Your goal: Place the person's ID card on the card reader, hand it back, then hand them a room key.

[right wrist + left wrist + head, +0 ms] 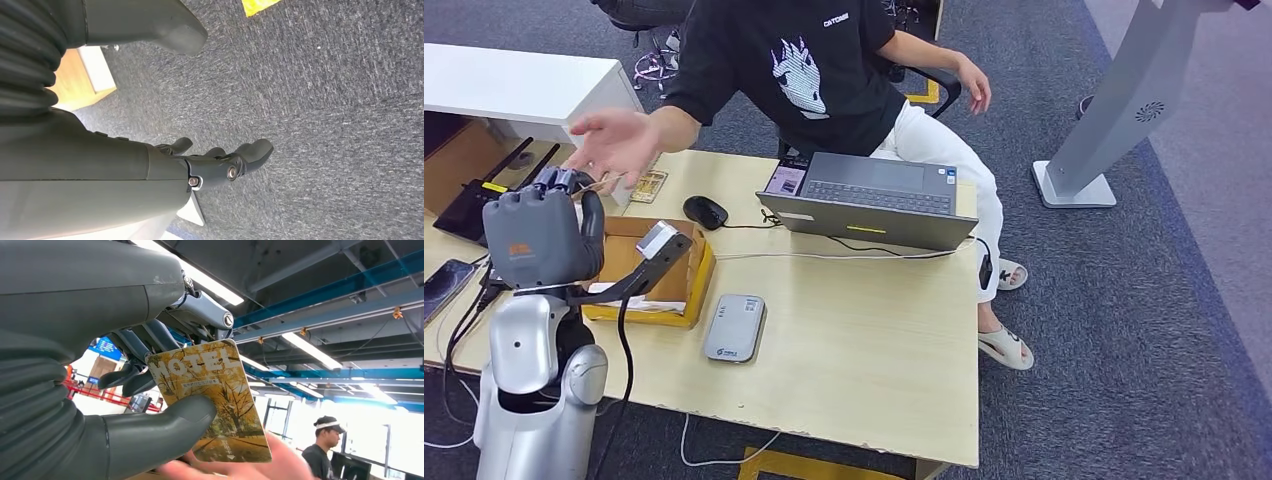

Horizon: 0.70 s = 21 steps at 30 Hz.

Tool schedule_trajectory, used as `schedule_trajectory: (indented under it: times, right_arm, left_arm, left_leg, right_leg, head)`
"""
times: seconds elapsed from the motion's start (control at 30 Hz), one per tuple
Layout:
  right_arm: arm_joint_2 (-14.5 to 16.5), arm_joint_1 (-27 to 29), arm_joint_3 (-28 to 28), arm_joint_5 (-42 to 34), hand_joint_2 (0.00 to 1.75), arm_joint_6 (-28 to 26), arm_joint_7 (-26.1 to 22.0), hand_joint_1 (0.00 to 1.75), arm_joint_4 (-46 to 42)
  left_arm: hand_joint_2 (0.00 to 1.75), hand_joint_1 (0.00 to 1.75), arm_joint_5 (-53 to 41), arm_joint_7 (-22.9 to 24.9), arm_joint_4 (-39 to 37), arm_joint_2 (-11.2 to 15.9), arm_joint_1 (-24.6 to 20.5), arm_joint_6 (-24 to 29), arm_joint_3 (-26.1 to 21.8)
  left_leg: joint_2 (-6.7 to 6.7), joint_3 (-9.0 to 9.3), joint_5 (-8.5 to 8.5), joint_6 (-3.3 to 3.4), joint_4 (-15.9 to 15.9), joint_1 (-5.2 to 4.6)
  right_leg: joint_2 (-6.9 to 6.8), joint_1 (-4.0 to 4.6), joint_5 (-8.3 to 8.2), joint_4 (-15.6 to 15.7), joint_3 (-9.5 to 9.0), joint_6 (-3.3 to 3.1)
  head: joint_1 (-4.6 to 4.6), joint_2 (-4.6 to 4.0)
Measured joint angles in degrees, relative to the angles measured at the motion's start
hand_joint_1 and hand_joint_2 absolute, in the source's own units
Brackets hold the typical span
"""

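Pinching one room key [212, 397] between thumb and fingers, the left hand [539, 235] holds up a yellow card printed HOTEL over autumn trees, just beyond the cardboard box [659, 275] and above the person's open hand [614, 145]. One card reader [735, 327] lies beside that box, one laptop [874, 200] and one mouse [705, 211] past it. Hanging over the carpet, the right hand [220, 162] grips nothing, its fingers loosely apart.

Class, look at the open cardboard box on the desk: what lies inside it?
Inside the cardboard box, some pale papers or cards show near its front wall. The left robot hand and its wrist camera cover the rest.
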<state>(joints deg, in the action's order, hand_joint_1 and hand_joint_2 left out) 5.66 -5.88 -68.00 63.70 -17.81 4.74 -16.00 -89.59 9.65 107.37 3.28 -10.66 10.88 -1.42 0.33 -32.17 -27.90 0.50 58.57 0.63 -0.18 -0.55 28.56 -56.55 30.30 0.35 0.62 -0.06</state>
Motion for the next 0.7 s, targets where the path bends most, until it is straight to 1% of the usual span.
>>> schedule_trajectory:
  times: [0.1,0.13,0.23,0.27,0.4,0.7]
  right_arm:
    - [-0.07,-0.01,0.03,0.28,1.75,0.01,-0.01,0.0,0.0]
    - [-0.09,-0.01,0.04,0.41,1.75,0.03,-0.02,0.0,0.0]
    - [-0.2,-0.02,0.05,0.66,1.75,0.14,-0.27,0.0,0.0]
    - [-0.24,-0.04,0.07,0.7,1.75,0.16,-0.36,0.0,0.0]
    - [-0.28,-0.02,0.07,1.04,1.75,0.17,-0.38,0.0,0.0]
    - [-0.3,-0.01,0.07,1.09,1.75,0.24,-0.17,0.0,0.0]
  left_arm:
    - [1.75,1.75,0.0,1.25,-0.16,0.72,-0.38,-0.61,0.04]
    - [1.75,1.71,0.0,1.98,-0.29,1.09,-0.56,-0.96,0.11]
    - [1.75,0.4,0.0,3.42,-1.28,2.0,-1.44,-1.56,0.5]
    - [1.75,0.0,0.0,3.8,-1.74,2.26,-1.75,-1.56,0.68]
    - [1.75,0.0,-0.01,6.02,-3.19,3.86,-2.28,-0.86,2.91]
    - [1.75,0.0,-0.02,7.63,-4.91,5.97,-2.38,-0.53,7.6]
  left_leg:
    - [0.0,0.01,0.0,0.0,0.0,0.01]
    - [0.01,0.01,0.0,0.0,0.0,0.01]
    - [0.01,0.01,0.01,0.0,0.0,0.01]
    - [0.01,0.01,0.01,0.0,0.0,0.01]
    - [0.01,0.01,0.01,0.0,0.0,0.01]
    - [0.02,0.0,0.01,0.0,0.0,0.0]
  right_leg:
    - [0.01,0.0,0.0,0.0,0.01,0.0]
    - [0.01,0.0,0.0,0.0,0.02,0.0]
    - [0.01,0.01,0.0,0.0,0.03,0.0]
    - [0.01,0.01,0.0,-0.01,0.03,-0.01]
    - [0.02,0.01,-0.01,-0.01,0.02,-0.01]
    - [0.04,0.0,-0.01,0.0,0.02,-0.01]
  head:
    - [0.01,-0.01]
    - [0.01,-0.01]
    - [0.0,0.0]
    - [0.01,0.01]
    - [0.0,-0.01]
    - [-0.01,-0.01]
